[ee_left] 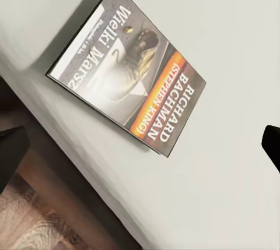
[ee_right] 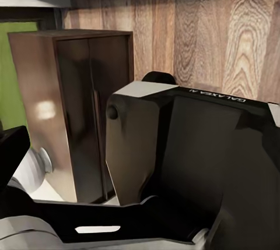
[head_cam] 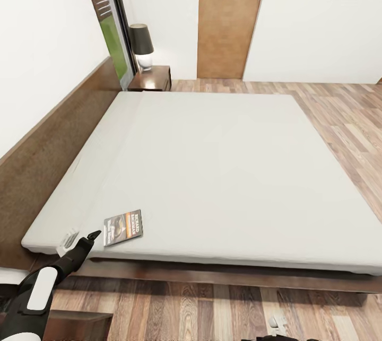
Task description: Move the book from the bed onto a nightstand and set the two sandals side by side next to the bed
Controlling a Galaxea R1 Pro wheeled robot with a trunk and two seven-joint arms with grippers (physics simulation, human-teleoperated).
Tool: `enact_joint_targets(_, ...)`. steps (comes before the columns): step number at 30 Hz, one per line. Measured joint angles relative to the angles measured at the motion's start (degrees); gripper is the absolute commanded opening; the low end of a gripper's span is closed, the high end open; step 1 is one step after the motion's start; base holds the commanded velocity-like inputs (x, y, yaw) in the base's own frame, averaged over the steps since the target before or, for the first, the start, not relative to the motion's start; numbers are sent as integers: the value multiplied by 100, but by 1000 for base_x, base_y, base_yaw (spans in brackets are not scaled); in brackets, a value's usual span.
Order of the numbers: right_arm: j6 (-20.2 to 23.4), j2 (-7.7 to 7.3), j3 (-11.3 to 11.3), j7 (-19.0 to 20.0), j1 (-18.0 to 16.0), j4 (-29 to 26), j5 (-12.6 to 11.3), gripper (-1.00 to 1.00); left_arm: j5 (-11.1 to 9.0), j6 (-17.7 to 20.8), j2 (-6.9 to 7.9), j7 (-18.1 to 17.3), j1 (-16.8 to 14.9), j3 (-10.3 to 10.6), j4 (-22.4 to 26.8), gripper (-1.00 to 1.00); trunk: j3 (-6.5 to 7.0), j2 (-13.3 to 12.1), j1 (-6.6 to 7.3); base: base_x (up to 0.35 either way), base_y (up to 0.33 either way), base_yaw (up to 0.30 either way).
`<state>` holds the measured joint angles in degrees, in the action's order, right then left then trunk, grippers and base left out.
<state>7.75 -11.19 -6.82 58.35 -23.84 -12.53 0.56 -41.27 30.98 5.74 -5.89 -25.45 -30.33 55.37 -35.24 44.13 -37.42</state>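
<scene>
The bed (head_cam: 223, 171) is taking up most of the bedroom, its pale mattress lying bare inside the dark wooden frame, with the headboard (head_cam: 53, 145) running along the wall on the left gripper's side. Far beyond the fingers, at the bed's far corner, a nightstand (head_cam: 154, 78) is standing against the wall under the window (head_cam: 109, 17), carrying a dark-shaded lamp (head_cam: 142, 44), and a wooden door (head_cam: 231, 17) is closing off the wall beside it. The wood-plank floor (head_cam: 339, 113) is stretching round the bed. The book (head_cam: 123, 227) is lying flat on the mattress close to the near edge, its orange band and the white name Richard Bachman showing face up, just ahead of the left gripper (head_cam: 87, 239) and not touching it. In the left wrist view the book (ee_left: 128, 72) is sitting between two dark fingers (ee_left: 272, 142) that are standing wide apart and holding nothing. The right wrist view is looking at a dark wooden cabinet (ee_right: 76, 110) and the robot's own body (ee_right: 192, 162); I cannot tell how the right fingers are set.
</scene>
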Motion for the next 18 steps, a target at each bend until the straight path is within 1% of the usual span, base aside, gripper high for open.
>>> enact_joint_targets(18,0,0,0,0,-1,0,0,100,0,0,-4,0,0,1,2,100,-157,0,0,0,0,0)
